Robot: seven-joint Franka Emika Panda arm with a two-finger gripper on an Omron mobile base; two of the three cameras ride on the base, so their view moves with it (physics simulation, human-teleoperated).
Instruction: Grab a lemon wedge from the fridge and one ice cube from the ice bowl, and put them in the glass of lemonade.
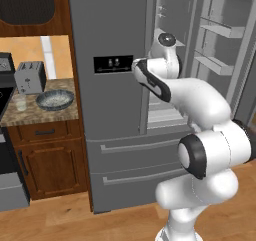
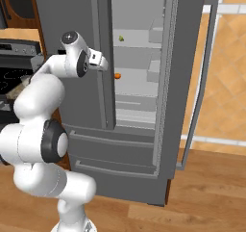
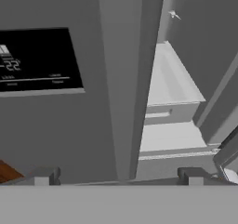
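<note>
The tall dark grey fridge (image 1: 110,25) has its left door shut and its right door (image 2: 206,58) swung open. On an upper shelf inside lies the tiny yellow-green lemon wedge (image 2: 121,38). My gripper (image 3: 118,177) is open and holds nothing. It hovers in front of the inner edge of the left door (image 3: 121,79), beside the black dispenser panel (image 3: 37,60). The hand (image 2: 101,61) sits left of the opening, lower than the wedge. On the counter to the left stand the ice bowl (image 1: 55,99) and the glass of lemonade (image 1: 20,102).
A small round orange fruit (image 2: 117,75) rests on a middle shelf. A silver toaster (image 1: 30,77) stands behind the bowl. The open door's shelves (image 1: 220,45) jut out on the right. A stove (image 1: 4,85) flanks the counter.
</note>
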